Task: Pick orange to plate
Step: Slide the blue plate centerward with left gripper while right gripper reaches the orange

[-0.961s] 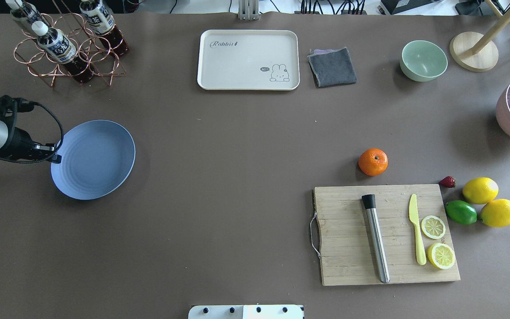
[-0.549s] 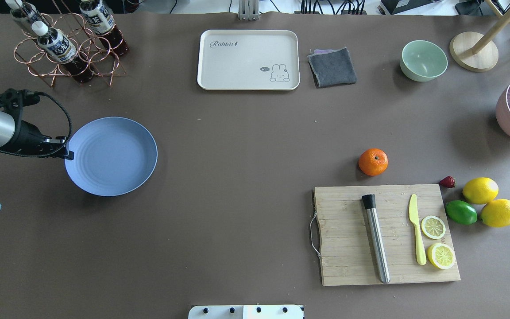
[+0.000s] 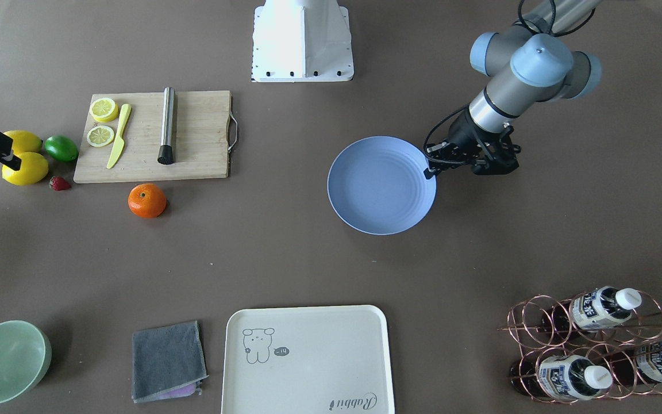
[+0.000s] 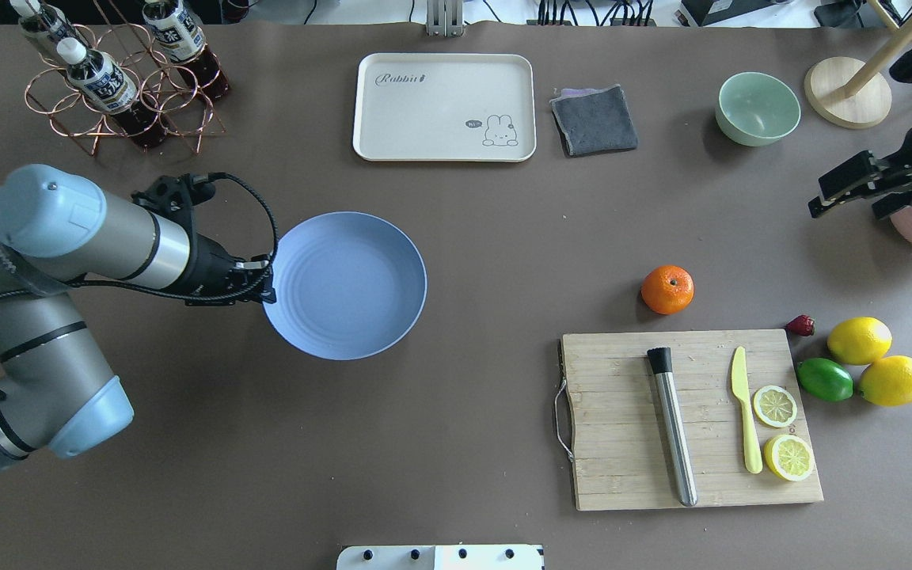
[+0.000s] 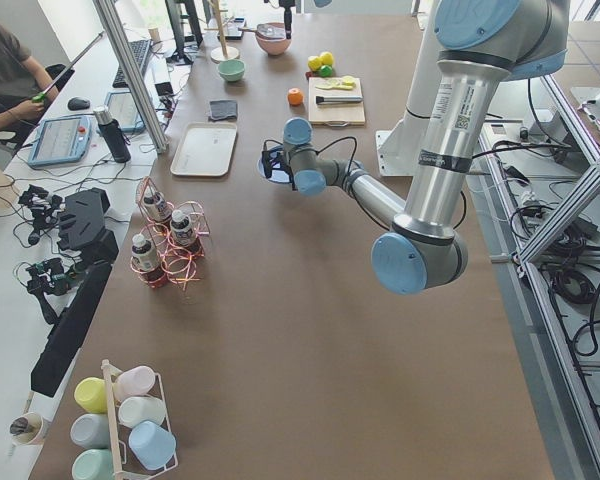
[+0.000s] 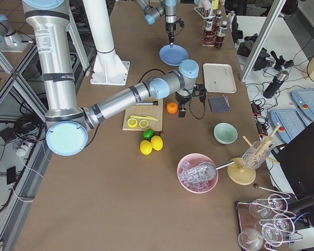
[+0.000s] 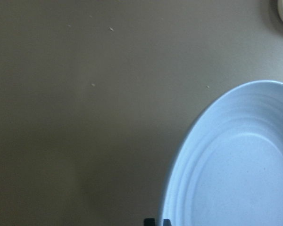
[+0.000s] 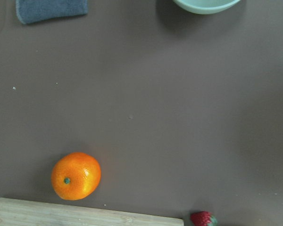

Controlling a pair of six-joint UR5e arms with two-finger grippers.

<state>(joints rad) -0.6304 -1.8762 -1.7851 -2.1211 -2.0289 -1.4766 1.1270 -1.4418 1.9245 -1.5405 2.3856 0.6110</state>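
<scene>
The orange [image 4: 667, 289] rests on the brown table just behind the cutting board [image 4: 622, 412]; the right wrist view shows the orange [image 8: 76, 175] low and left. The periwinkle plate [image 4: 361, 269] is near the table's middle-left, empty. My left gripper [image 4: 266, 286] is shut on the plate's left rim, and its dark fingertips [image 7: 153, 221] show at the plate's edge [image 7: 179, 188]. My right gripper [image 4: 844, 210] hangs open over the far right of the table, well right of and behind the orange, with nothing in it.
Two lemons [image 4: 860, 340], a lime [image 4: 824, 379] and a strawberry [image 4: 800, 324] lie right of the board. A cream tray [image 4: 444, 107], grey cloth [image 4: 594, 119] and green bowl [image 4: 757, 108] line the back. A bottle rack [image 4: 115, 79] stands back left.
My left arm has carried the plate to the right, from the table's left edge toward the middle. The right arm has come into view at the right edge. The orange has not moved.
</scene>
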